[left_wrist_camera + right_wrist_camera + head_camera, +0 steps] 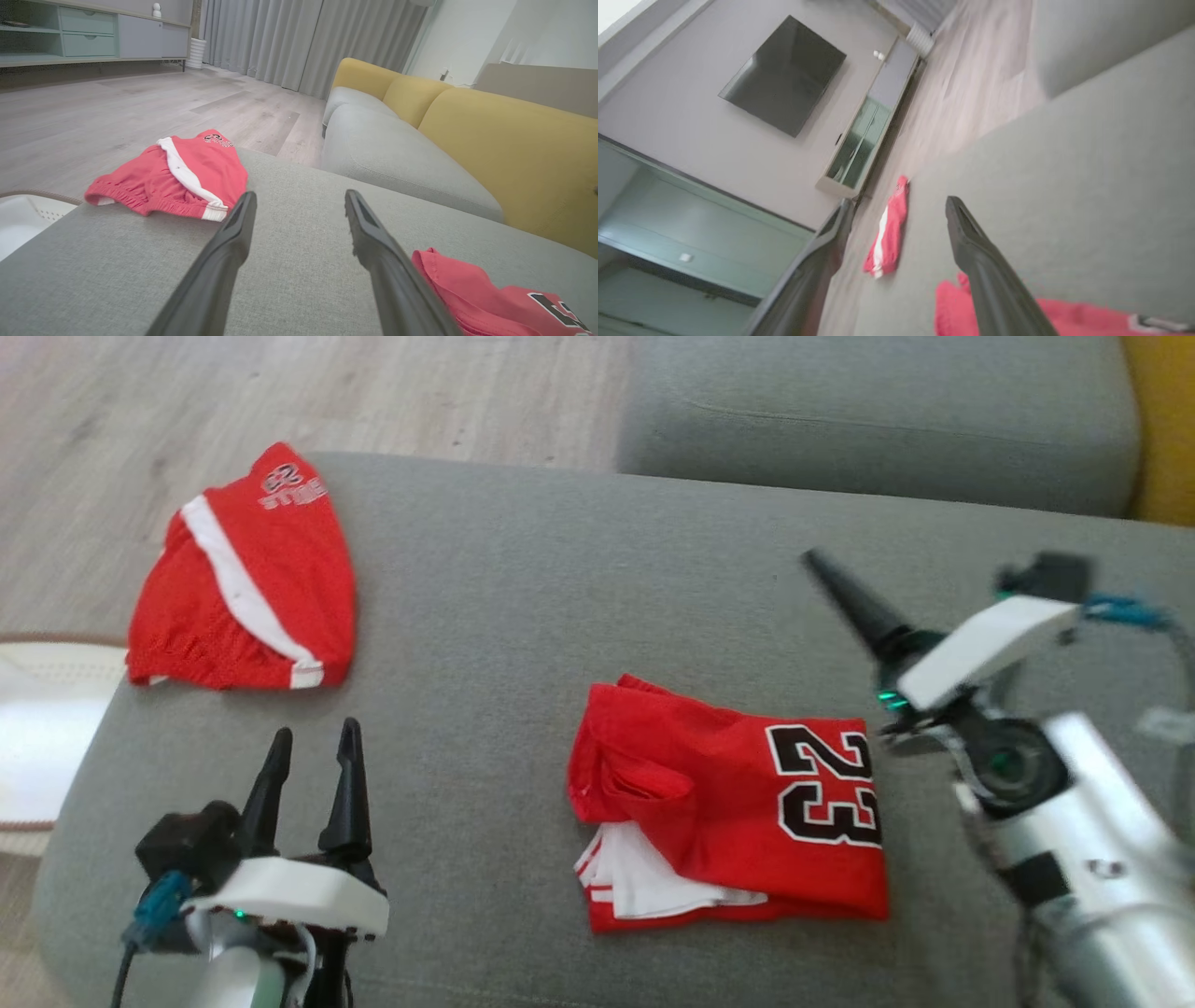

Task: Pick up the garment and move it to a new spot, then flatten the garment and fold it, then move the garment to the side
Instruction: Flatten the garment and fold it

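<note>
folded jersey [738, 803], apart from spread right pincer [899, 202]

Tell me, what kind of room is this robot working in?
Most likely a home living room: a grey and yellow sofa, a wall-mounted television above a low cabinet, and long curtains.

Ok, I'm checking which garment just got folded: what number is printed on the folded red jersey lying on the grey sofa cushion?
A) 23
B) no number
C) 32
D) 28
A: in the head view, the folded red jersey shows a black, white-edged 23 on its right part.
</note>
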Controlling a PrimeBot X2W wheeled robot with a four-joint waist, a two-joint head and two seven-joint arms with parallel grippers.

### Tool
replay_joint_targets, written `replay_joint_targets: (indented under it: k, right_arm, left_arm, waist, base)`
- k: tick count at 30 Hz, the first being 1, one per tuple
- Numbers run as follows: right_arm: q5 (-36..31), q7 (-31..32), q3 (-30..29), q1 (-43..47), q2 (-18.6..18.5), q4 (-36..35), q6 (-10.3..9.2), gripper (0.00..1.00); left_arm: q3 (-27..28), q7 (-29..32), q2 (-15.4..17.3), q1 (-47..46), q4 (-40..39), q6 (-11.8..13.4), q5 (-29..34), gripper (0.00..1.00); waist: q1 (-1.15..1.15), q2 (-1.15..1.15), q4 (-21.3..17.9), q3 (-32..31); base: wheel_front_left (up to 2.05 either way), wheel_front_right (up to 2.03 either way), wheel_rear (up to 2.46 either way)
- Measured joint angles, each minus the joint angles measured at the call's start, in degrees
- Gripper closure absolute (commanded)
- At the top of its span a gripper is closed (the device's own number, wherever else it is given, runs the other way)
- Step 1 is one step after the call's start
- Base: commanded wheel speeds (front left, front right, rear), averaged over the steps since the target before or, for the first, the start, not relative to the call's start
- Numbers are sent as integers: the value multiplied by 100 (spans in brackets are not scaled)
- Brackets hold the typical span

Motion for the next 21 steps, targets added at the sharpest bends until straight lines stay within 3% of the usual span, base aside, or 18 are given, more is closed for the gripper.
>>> replay_joint_targets:
  k: [4,10,11,12,13,21]
  right_arm:
    - [-810,-595,-219,235,-492,-264,0,0]
    - [-1731,-933,-382,778,-502,-287,0,0]
    - [-1868,-957,-424,798,-464,-280,0,38]
    - [-1953,-954,-469,800,-372,-270,0,91]
    - [-1987,-870,-486,803,-268,-267,0,100]
    - [-2143,-42,-323,1335,701,208,0,100]
  left_arm:
    - [42,0,-21,4,-12,-12,78,0]
    - [43,0,-55,3,-11,-96,130,0]
    - [43,0,-60,3,-10,-98,143,0]
    - [43,0,-64,3,-5,-99,142,0]
    - [42,0,-68,2,0,-102,142,0]
    - [49,0,-133,-12,71,-188,143,0]
  waist:
    - [0,0,-164,-7]
    - [0,0,-225,3]
    - [0,0,-215,8]
    - [0,0,-200,11]
    - [0,0,-179,14]
    - [0,0,68,78]
  base:
    - [0,0,0]
    - [0,0,0]
    - [0,0,0]
    - [0,0,0]
    - [0,0,0]
    - [0,0,0]
